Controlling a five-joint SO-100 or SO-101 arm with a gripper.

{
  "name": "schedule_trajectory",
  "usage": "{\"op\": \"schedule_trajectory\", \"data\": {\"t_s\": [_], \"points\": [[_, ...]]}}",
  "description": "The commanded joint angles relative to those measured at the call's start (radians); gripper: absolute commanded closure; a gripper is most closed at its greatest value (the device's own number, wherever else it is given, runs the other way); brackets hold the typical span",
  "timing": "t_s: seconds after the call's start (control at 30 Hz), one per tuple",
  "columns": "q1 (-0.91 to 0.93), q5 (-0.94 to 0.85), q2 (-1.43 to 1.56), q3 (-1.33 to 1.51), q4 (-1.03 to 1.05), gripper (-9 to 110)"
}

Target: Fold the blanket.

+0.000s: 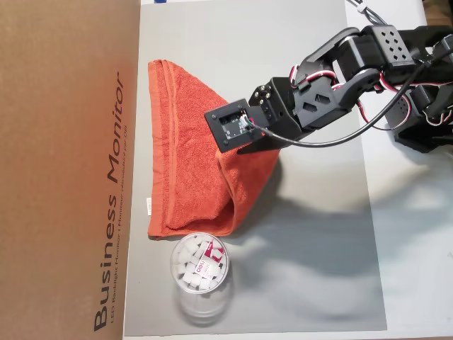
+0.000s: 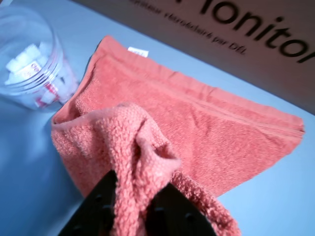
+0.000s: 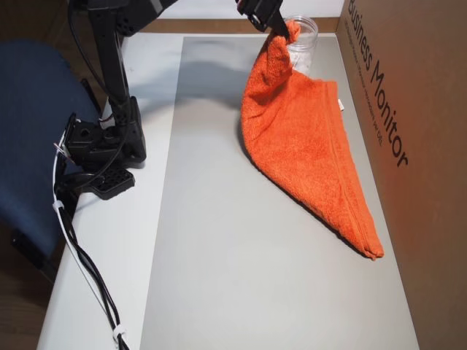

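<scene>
- My gripper (image 2: 132, 196) has its jaws clenched on a bunched corner of the blanket (image 1: 187, 166), cloth squeezed between both black fingers (image 2: 93, 209) in the wrist view.
- Blanket sits on the grey mat (image 3: 219, 255) on the table, long hemmed edge lying along the cardboard box (image 1: 64, 142); pinched corner is lifted clear, the rest drapes down to the mat.
- White tag (image 2: 138, 51) shows at the far hem.
- Plastic jar (image 1: 200, 273) of white cubes stands just beside the blanket's near corner.
- Risk 1: thin grip on terry cloth, corner could slip out if I drag fast.
- Risk 2: the lifted flap hangs close to the jar in an overhead view (image 3: 300, 33); a sweep that way could tip it.
- Risk 3: dropping the corner short leaves a crooked fold.
</scene>
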Motion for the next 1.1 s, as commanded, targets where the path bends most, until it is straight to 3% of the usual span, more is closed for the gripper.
{"op": "schedule_trajectory", "data": {"t_s": [0.0, 0.27, 0.8, 1.07], "points": [[0.044, -0.008, 0.058, -0.078, 0.000, 102], [0.166, -0.009, 0.044, -0.110, -0.015, 102], [0.314, 0.002, -0.129, -0.114, -0.327, 102], [0.373, 0.006, -0.311, -0.293, -0.376, 102]]}}
